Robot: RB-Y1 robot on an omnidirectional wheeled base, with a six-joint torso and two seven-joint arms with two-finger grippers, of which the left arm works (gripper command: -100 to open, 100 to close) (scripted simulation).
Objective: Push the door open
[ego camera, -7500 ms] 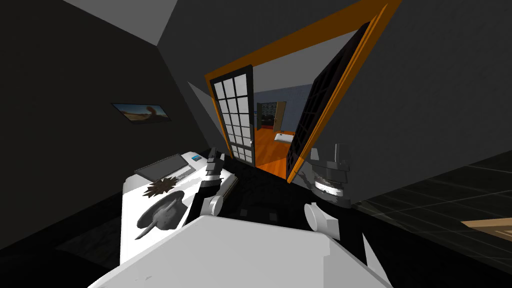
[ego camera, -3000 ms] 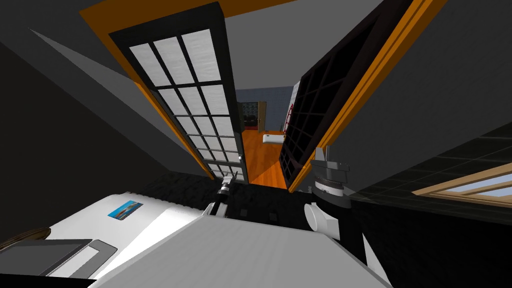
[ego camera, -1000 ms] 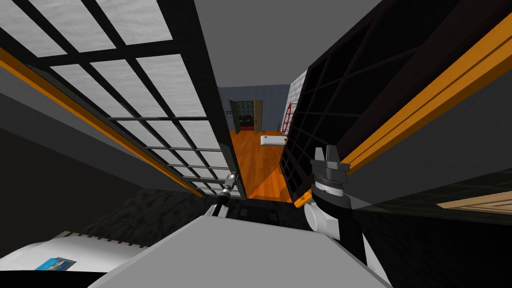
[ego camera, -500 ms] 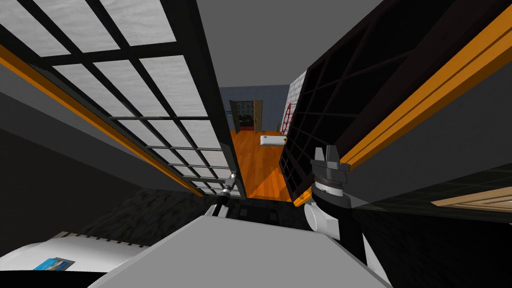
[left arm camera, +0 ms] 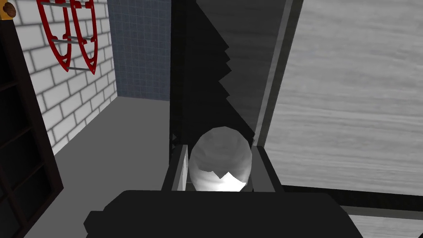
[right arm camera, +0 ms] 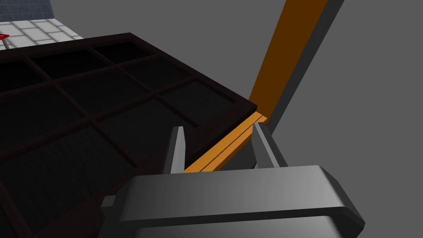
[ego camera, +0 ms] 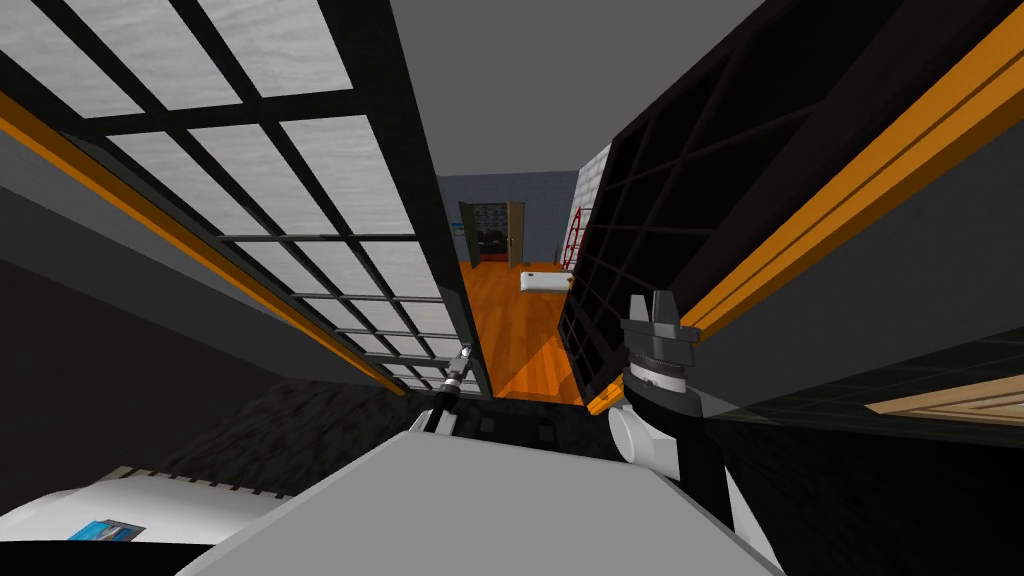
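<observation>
A double door stands in an orange frame point(ego camera: 850, 190). Its left leaf point(ego camera: 330, 200) has a dark grid of pale panes and reaches across the opening. The dark right leaf point(ego camera: 660, 180) is swung away. My left gripper point(ego camera: 462, 352) is at the left leaf's inner edge. In the left wrist view that gripper point(left arm camera: 219, 151) is shut on a round silvery door knob point(left arm camera: 221, 165), one finger pressing each side. My right gripper point(ego camera: 655, 300) is raised by the right leaf point(right arm camera: 82, 103) and the frame point(right arm camera: 285, 53). Here the right gripper point(right arm camera: 218, 129) is open with nothing between its fingers.
Between the leaves, an orange wood floor point(ego camera: 500, 320) runs to a far doorway point(ego camera: 490, 235), with a white object point(ego camera: 545, 281) lying on it. A red rack point(left arm camera: 70, 33) hangs on a white brick wall. A white desk point(ego camera: 150, 495) sits at my lower left.
Since the earliest frames I have driven up close to the doorway, and the desk has slid back to my left. Over the last second nothing visibly moves.
</observation>
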